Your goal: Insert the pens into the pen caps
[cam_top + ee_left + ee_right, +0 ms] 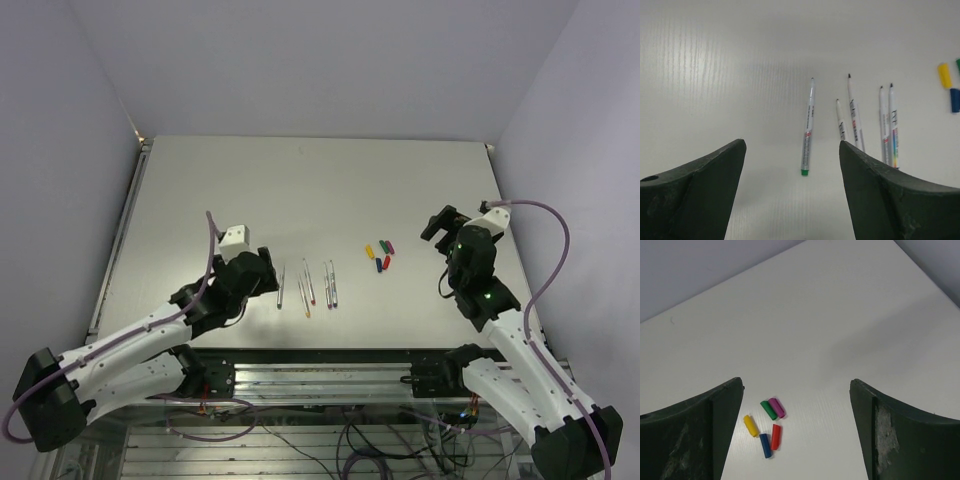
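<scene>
Left fingers (700,190) and right fingers (690,435) are apart; the left should grip the green pen (808,130), farthest from the caps (768,410), at mid-barrel.

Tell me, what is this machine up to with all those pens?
The job is to push the pens into their caps, but nothing has been picked up yet. The left hand hovers open, facing five uncapped pens lying side by side on the table. The right hand hangs open near the five small coloured caps, which sit in a loose cluster to the right of the pens. Both hands are empty.
</scene>
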Robot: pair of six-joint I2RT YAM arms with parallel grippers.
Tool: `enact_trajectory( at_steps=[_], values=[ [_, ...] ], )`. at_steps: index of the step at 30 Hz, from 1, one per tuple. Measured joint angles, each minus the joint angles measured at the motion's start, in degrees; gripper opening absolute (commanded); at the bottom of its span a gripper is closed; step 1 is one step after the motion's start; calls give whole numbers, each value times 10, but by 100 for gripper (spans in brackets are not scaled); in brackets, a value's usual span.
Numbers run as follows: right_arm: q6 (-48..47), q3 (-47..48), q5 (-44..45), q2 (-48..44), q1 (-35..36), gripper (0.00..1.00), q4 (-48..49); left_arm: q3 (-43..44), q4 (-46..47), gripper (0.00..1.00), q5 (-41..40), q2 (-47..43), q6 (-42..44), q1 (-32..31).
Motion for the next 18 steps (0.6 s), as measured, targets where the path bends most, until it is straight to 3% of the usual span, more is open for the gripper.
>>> enact_trajectory(
  at_steps=[9, 18],
  values=[
    [4, 0, -2, -16, 0, 78, 2, 0, 12, 54, 3, 77, 10, 0],
    [4, -2, -4, -32, 0, 77, 0, 0, 71, 67, 30, 173, 33, 0]
  ],
)
